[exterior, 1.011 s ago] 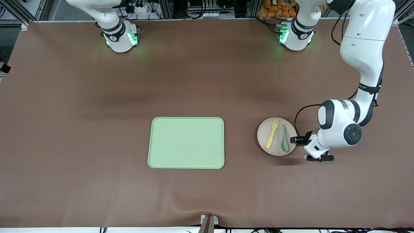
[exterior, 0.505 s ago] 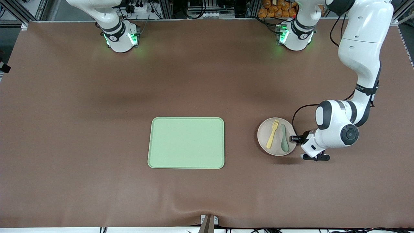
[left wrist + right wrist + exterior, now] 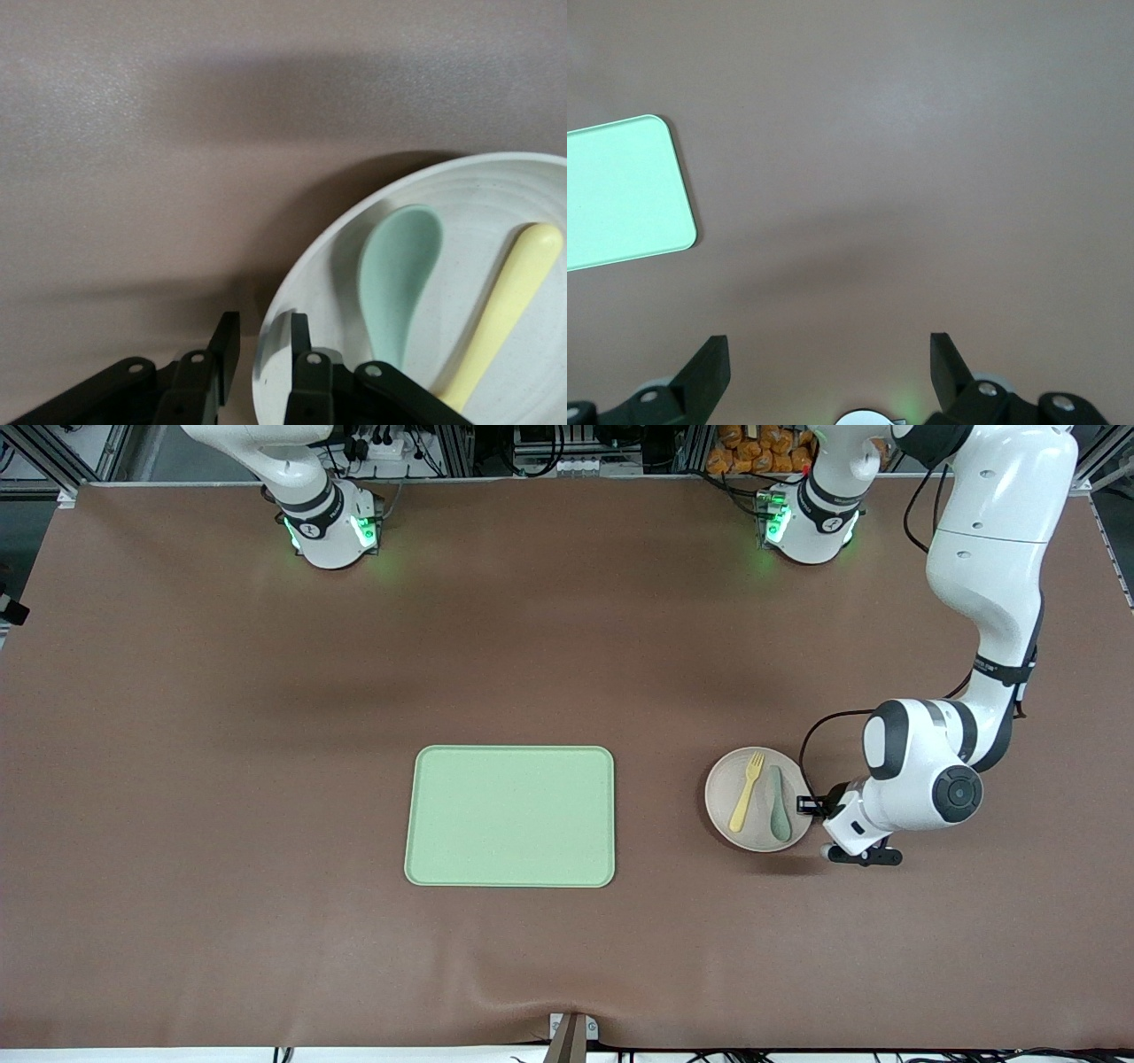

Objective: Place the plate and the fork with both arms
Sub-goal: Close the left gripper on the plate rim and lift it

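The left gripper (image 3: 259,350) is set at the rim of the plate (image 3: 292,292), one finger inside and one outside, narrowly apart; whether the rim is pinched cannot be told. In the plate the spoon (image 3: 397,266) lies nearer to this gripper, and the fork (image 3: 509,297) past it, with both long axes about across the gripper's reach. The tray (image 3: 510,816) lies well apart, toward the right arm's end. The right gripper (image 3: 828,367) waits high over the table, spread wide.

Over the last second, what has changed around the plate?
The left gripper eased in toward the plate from the left arm's end, its fingers now straddling the rim without clamping. Plate, fork, spoon and green tray lie unmoved. The right gripper waits open, high over the table.
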`<move>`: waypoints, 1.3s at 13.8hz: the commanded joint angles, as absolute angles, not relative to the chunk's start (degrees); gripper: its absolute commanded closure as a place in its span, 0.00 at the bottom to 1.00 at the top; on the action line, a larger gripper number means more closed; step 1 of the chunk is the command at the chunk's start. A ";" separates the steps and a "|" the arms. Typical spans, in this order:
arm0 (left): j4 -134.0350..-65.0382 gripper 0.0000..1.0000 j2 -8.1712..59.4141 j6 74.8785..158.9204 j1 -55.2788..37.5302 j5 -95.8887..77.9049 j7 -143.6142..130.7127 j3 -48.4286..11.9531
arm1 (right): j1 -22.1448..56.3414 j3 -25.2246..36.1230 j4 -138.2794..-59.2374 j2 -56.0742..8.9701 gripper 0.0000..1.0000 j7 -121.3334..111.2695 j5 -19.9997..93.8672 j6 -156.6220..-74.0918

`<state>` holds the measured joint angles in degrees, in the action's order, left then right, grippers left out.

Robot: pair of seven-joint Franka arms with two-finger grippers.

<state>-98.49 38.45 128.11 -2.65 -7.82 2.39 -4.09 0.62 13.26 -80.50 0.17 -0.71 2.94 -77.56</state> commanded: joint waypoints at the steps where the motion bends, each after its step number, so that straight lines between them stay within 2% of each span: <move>1: -99.23 0.80 37.88 128.67 -1.93 -8.88 3.87 -4.48 | -0.70 12.57 -79.63 -0.18 0.00 -0.26 3.69 -77.26; 4: -99.23 0.82 37.88 128.58 -1.93 -8.88 3.87 -4.48 | -0.70 12.57 -79.63 -0.18 0.00 -0.26 3.69 -77.34; 8: -99.14 0.90 37.88 128.58 -1.93 -8.88 3.69 -4.48 | -0.70 12.57 -79.63 -0.18 0.00 -0.26 3.69 -77.34; 12: -99.05 0.91 37.71 128.50 -2.11 -8.96 3.43 -4.48 | -0.70 12.57 -79.63 -0.18 0.00 -0.35 3.69 -77.34; 16: -98.88 1.00 37.36 127.97 -2.37 -8.88 3.34 -4.48 | -0.70 12.57 -79.72 -0.18 0.00 -0.26 3.69 -77.34; 18: -98.62 1.00 36.65 127.01 -2.72 -8.88 3.16 -4.74 | -0.70 12.57 -79.72 -0.18 0.00 -0.26 3.69 -77.34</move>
<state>-98.39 37.60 127.85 -2.49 -8.10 2.76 -4.57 0.62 13.28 -80.50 0.17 -0.71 2.94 -77.56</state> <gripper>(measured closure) 0.956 0.000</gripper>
